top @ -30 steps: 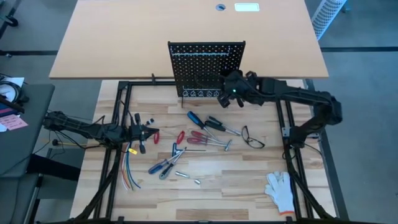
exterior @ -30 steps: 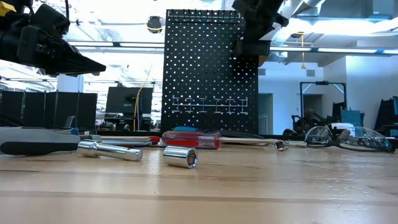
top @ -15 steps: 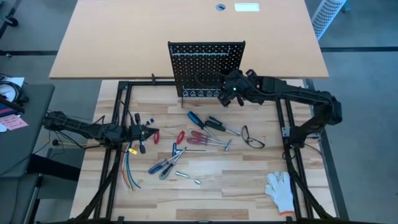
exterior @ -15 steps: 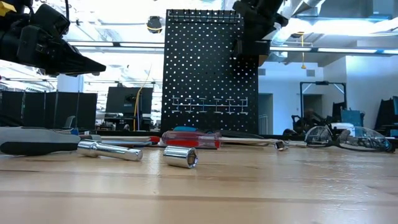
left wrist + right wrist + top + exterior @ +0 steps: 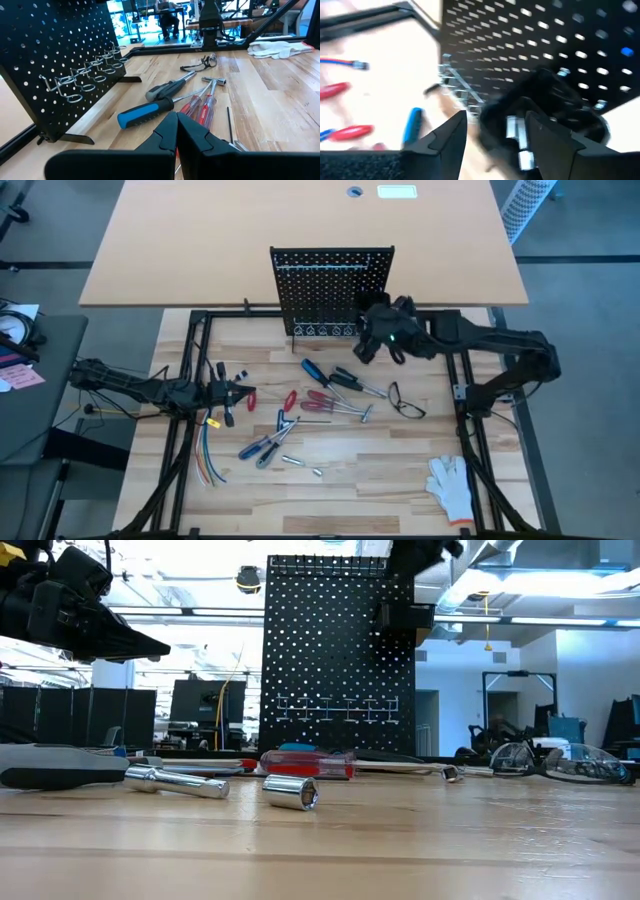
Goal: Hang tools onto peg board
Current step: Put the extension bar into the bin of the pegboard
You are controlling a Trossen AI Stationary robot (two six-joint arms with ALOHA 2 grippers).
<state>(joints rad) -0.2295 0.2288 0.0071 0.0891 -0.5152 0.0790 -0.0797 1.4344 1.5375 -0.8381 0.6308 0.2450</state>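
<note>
The black peg board point(image 5: 331, 288) stands upright at the table's far edge, with a small black bin point(image 5: 403, 616) on it that holds silver bits point(image 5: 512, 127). My right gripper point(image 5: 366, 347) hovers open and empty just in front of the board, and the bin shows between its fingers point(image 5: 496, 120). The tools lie flat on the table: a blue-handled screwdriver point(image 5: 317, 370), red-handled screwdrivers point(image 5: 326, 400), two small red oval pieces and a silver socket point(image 5: 291, 791). My left gripper point(image 5: 246, 395) waits shut and empty above the table's left side.
Safety glasses point(image 5: 406, 400) lie right of the tools. A white glove point(image 5: 450, 485) lies at the near right. Coloured wires point(image 5: 208, 460) lie at the near left. A row of wire hooks point(image 5: 85, 80) sticks out of the board's lower part.
My right gripper has drawn back from the bin on the peg board, toward the table's near edge, and has risen. It now shows only at the top edge of the low view. The tools on the table have not moved.
</note>
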